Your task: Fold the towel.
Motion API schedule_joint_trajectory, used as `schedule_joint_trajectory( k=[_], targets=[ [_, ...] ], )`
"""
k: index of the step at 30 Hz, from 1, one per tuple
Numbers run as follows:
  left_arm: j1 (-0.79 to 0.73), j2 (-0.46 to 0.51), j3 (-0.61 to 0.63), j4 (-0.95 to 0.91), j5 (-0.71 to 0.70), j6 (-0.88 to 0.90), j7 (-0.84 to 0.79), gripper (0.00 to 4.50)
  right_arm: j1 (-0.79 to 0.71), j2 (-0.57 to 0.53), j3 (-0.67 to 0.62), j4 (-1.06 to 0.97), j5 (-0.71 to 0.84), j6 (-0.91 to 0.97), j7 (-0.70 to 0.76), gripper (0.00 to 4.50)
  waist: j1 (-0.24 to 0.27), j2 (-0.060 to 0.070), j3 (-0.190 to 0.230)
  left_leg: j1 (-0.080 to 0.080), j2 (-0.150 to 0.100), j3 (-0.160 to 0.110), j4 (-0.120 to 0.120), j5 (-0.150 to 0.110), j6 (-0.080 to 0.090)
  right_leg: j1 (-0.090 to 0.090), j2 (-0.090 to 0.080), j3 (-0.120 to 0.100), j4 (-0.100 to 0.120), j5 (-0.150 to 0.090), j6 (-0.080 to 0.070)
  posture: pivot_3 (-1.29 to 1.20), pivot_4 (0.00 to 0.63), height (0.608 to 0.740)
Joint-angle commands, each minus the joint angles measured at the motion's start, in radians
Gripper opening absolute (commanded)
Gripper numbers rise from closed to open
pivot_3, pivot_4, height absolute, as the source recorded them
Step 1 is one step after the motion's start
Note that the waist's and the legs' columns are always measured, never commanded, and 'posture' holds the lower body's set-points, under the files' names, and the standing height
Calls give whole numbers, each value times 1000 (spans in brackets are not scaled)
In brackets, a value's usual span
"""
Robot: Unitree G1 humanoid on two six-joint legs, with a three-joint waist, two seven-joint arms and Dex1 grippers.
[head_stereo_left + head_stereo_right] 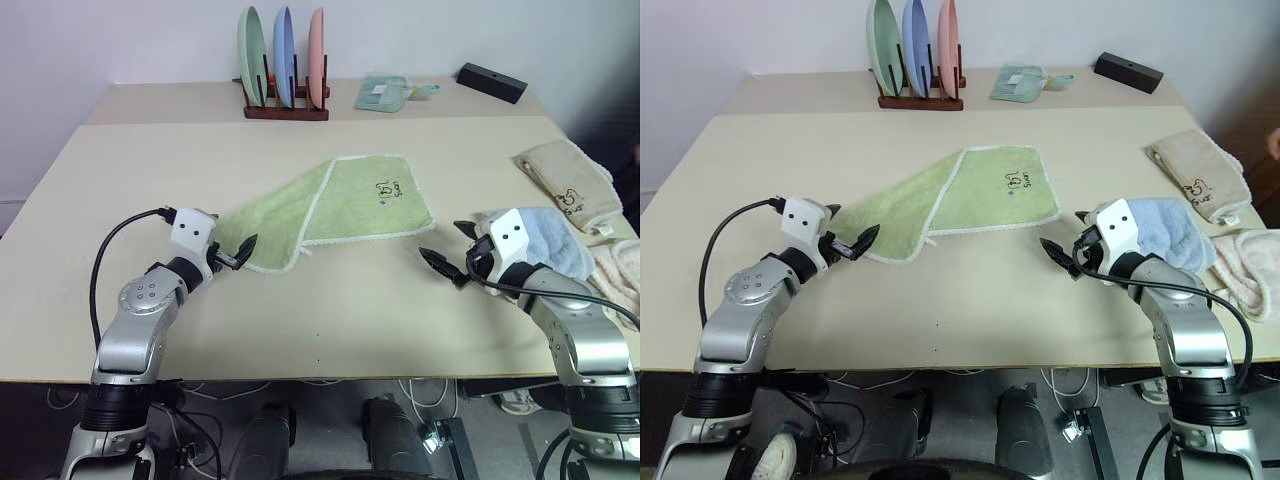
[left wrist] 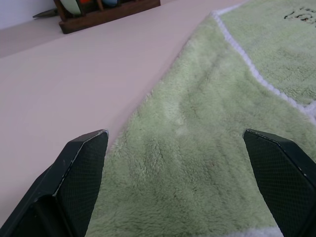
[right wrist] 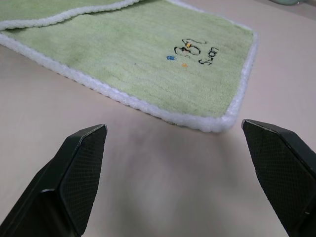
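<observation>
Grippers first, nearest the front edge of the table point(image 1: 330, 350). Left gripper point(image 1: 240, 252) hangs at the towel's near-left end, fingers spread wide, nothing held; the wrist view shows green cloth between the fingers. Right gripper point(image 1: 440, 264) is also fully spread and empty, just short of the towel's near-right corner, bare table under it.

Towel point(image 1: 340, 205): light green, white border, mid-table. Right part lies flat with a small dark embroidered mark point(image 1: 389, 188); left part runs toward the left gripper, and a white edge crosses the middle, so it looks partly doubled or twisted there. Fold not yet made, as I read it.

Risks: the left fingers could pinch only the top layer, or bunch the pile, and the fold would come out skewed. The right gripper could skate over the thin corner and drag it instead of lifting. Uneven lifts would twist the cloth.

Right edge of table: light blue towel point(image 1: 550, 240) touching or just behind the right gripper; it could snag on a backward pull. Beige towel point(image 1: 565, 180) beyond it, pink cloth point(image 1: 620, 275) at the edge.

Far side: plate rack point(image 1: 285, 70) with three plates, small green plastic dustpan, black box point(image 1: 492, 82). All well apart from the work.
</observation>
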Motion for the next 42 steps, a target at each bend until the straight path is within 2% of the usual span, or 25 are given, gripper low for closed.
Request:
schedule_joint_trajectory(
  k=[1,10,15,21,25,30,42],
  targets=[
    [2,5,7,-40,3,-7,2,4461,-11,-13,-7,-4,-6,-28,4,4500,-1,0,0,0,0,0,0,0,0,0,0,0,0,0,0,0,150,740],
    [6,21,11,-36,4,-17,-15,4461,-10,23,18,-11,-19,-42,-17,4500,-1,0,0,0,0,0,0,0,0,0,0,0,0,0,0,0,150,740],
    [17,40,9,-37,7,-36,-41,4461,-17,75,78,-46,-17,-29,-28,4500,-2,0,0,0,0,0,0,0,0,0,0,0,0,0,0,0,150,740],
    [32,100,-147,-134,-6,-21,-222,4461,-8,112,126,-130,19,46,-24,4500,3,0,0,0,0,0,0,0,0,0,0,0,0,0,0,0,150,740],
    [-12,110,-277,-147,79,-33,-247,4461,16,132,123,-127,-14,27,-77,4500,4,0,0,0,0,0,0,0,0,0,0,0,0,0,0,0,150,740],
    [-70,102,-346,-123,190,41,-191,4461,32,145,132,-140,-15,22,-94,4500,-6,0,0,0,0,0,0,0,0,0,0,0,0,0,0,0,150,740],
    [-99,83,-324,-94,202,264,-150,4461,19,170,145,-139,-34,4,-128,4500,-3,0,0,1,0,0,0,0,0,0,0,0,0,0,0,0,150,740]
  ],
)
